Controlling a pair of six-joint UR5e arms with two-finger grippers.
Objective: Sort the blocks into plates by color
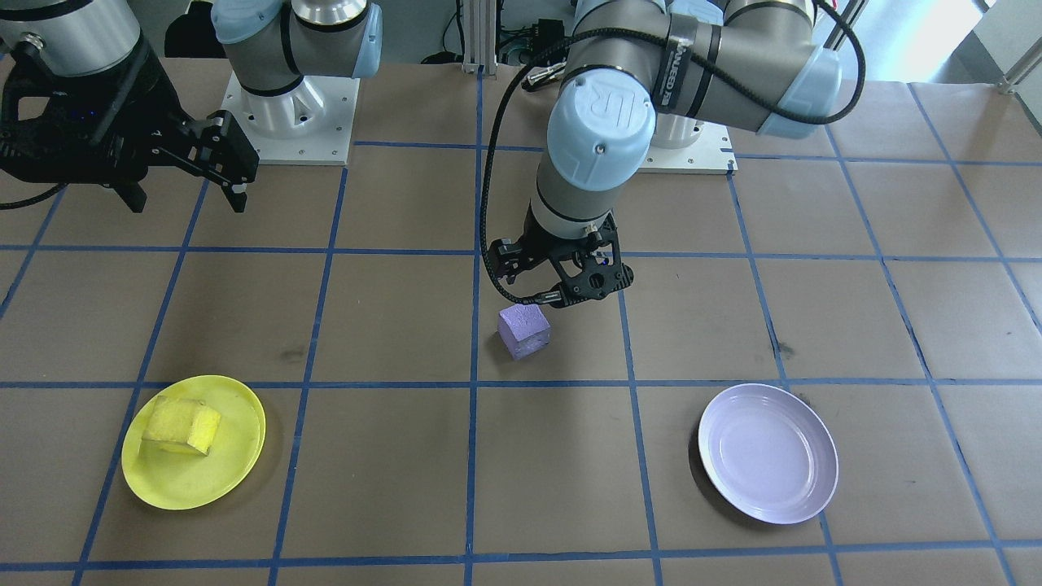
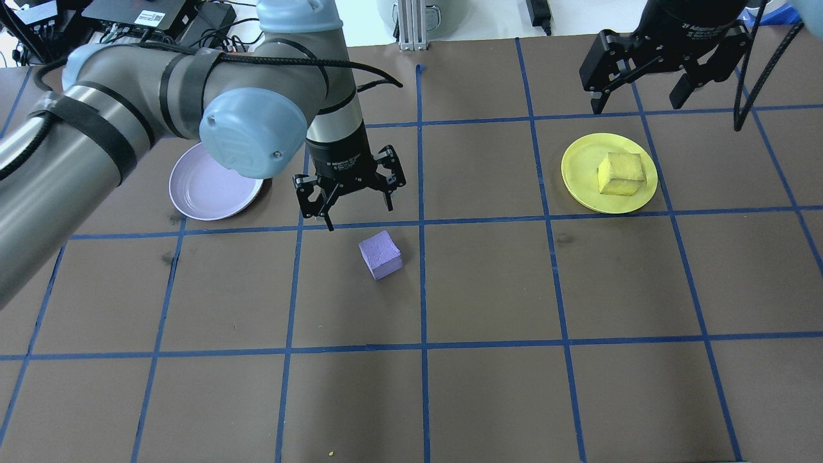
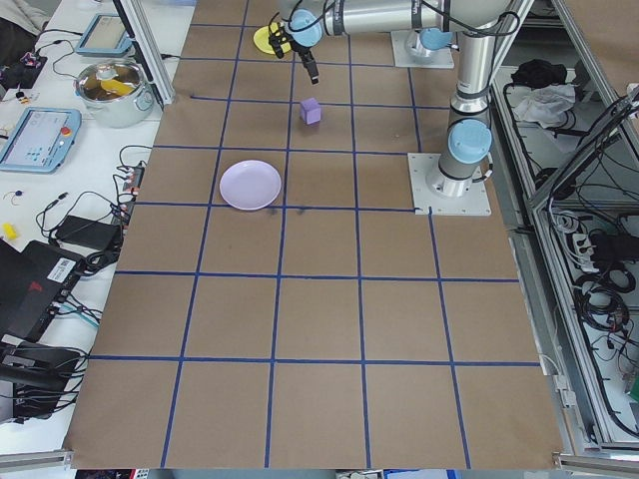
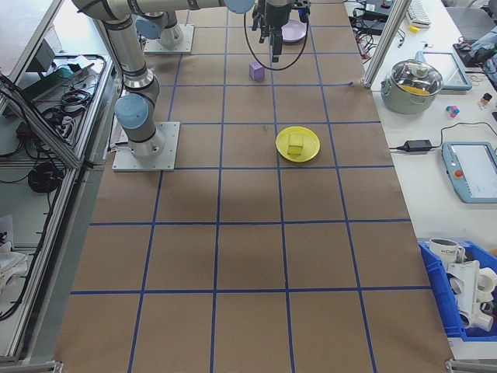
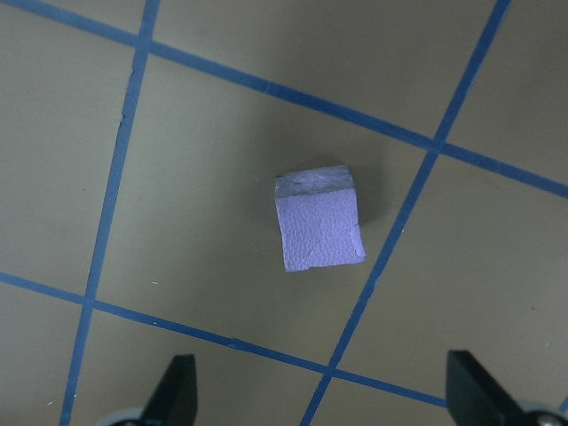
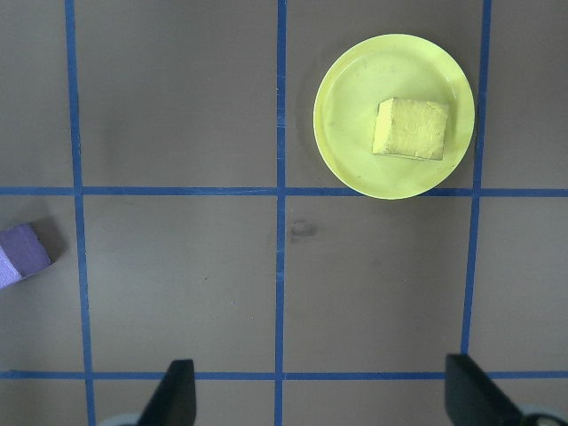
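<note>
Overhead exterior | left pincer (image 2: 355, 211) released above purple block (image 2: 380, 254) | writing unreadable

The purple block (image 5: 319, 230) looked like matte foam with a finely pebbled, leathery skin. The yellow block (image 6: 410, 129) had a coarse, spongy surface. The lavender plate (image 1: 768, 453) was smooth, glossy plastic; the yellow plate (image 6: 346, 120) was smooth with a duller sheen. The bench (image 2: 488, 283) wore matte brown paper crossed by blue tape.
</note>
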